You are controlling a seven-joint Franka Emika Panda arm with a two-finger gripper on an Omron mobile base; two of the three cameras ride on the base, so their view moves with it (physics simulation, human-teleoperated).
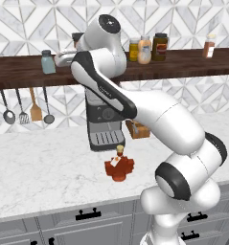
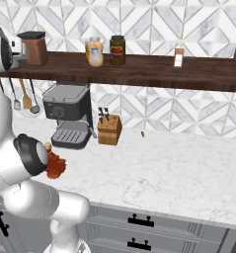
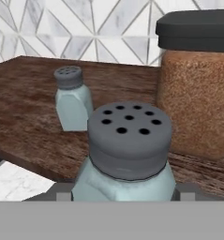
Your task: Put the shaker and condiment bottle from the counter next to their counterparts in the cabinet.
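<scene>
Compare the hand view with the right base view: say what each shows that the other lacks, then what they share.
Hand view alone: a blue-grey shaker close up between the fingers, at the shelf edge, and a matching shaker standing farther back on the plank.
Right base view alone: the red-orange condiment bottle on the counter, the coffee machine, the knife block, the yellow and dark jars, and the slim red bottle.
Both: the dark wooden shelf, the brown canister with its black lid, and the patterned wall tiles.

Shaker [image 3: 125, 154]: translucent pale body, matt grey cap. Cabinet [image 3: 33, 108]: grey painted panels. Counter [image 1: 44, 167]: glossy marble.
</scene>
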